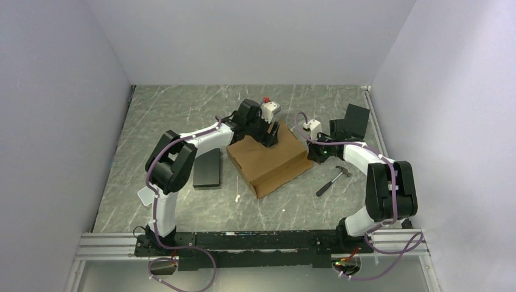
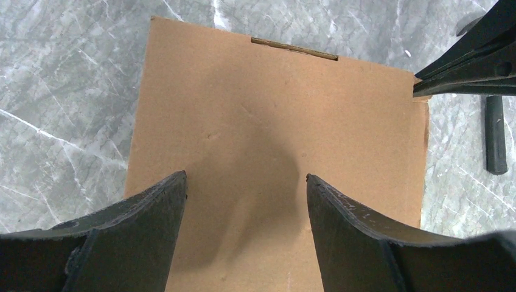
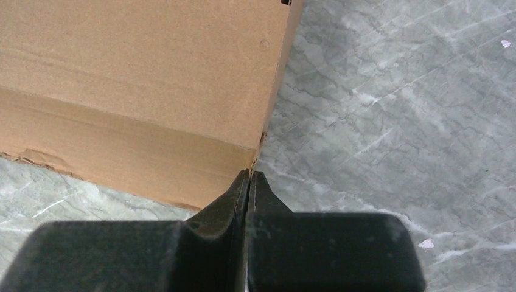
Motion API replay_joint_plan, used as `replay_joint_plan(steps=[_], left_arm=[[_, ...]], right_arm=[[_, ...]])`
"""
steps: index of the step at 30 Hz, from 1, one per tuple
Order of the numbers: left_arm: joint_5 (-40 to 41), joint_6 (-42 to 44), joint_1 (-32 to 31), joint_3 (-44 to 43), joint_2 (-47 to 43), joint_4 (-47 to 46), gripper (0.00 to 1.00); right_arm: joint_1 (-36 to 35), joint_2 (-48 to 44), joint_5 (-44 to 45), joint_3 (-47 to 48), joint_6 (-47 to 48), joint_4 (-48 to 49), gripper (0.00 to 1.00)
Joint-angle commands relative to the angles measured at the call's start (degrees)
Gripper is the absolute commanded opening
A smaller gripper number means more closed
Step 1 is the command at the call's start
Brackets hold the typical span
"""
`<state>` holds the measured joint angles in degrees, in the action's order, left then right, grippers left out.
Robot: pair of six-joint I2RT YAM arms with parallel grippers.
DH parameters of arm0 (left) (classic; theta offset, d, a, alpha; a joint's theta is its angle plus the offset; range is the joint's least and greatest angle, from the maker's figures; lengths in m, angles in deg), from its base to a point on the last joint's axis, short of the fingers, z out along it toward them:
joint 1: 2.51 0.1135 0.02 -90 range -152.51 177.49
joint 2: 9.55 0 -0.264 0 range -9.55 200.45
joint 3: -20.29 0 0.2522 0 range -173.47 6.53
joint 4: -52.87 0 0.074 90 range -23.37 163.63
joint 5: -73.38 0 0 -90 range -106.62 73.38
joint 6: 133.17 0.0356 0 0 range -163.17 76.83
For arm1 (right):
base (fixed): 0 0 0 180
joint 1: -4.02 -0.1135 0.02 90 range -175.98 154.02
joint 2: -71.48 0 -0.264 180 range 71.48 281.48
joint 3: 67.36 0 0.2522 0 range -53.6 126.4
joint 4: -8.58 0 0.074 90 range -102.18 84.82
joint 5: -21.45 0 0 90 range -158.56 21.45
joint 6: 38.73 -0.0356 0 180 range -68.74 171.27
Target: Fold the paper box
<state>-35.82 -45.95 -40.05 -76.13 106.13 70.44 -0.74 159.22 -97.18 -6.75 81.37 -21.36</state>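
The paper box [image 1: 271, 159] is a brown cardboard mailer with its lid down, lying mid-table. My left gripper [image 1: 268, 137] hangs over the box's far part. In the left wrist view it [image 2: 246, 179] is open and empty, its fingers [image 2: 140, 225] spread above the flat lid [image 2: 274, 121]. My right gripper [image 1: 311, 151] is at the box's right corner. In the right wrist view it [image 3: 250, 174] is shut with nothing between the tips, which touch the corner of the box [image 3: 140, 79]. Its black fingers also show in the left wrist view [image 2: 468, 67].
A black rectangular block [image 1: 208, 168] lies left of the box. A hammer [image 1: 333, 180] lies right of the box; its handle shows in the left wrist view [image 2: 495, 134]. A black object [image 1: 352, 121] stands at the back right near the wall.
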Motion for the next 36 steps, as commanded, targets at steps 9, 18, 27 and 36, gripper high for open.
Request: replay_joint_plan(steps=[9, 18, 27, 36], left_arm=[[-7.2, -1.7, -1.1, 1.5, 3.3, 14.2, 0.75], [-10.9, 2.0, -1.7, 0.7, 4.4, 16.4, 0.74], [-12.2, 2.1, -2.6, 1.0, 5.7, 16.0, 0.74], [-12.7, 2.1, -3.0, 0.8, 6.3, 16.0, 0.74]], right_arm=[[-1.3, -2.5, 2.5, 0.0, 3.0, 1.6, 0.0], [-3.6, -2.9, 4.2, 1.1, 3.7, 3.0, 0.0], [-4.3, -0.9, 3.8, 4.5, -1.2, 2.9, 0.0], [-5.2, 0.1, 4.7, 6.3, -3.8, 5.0, 0.0]])
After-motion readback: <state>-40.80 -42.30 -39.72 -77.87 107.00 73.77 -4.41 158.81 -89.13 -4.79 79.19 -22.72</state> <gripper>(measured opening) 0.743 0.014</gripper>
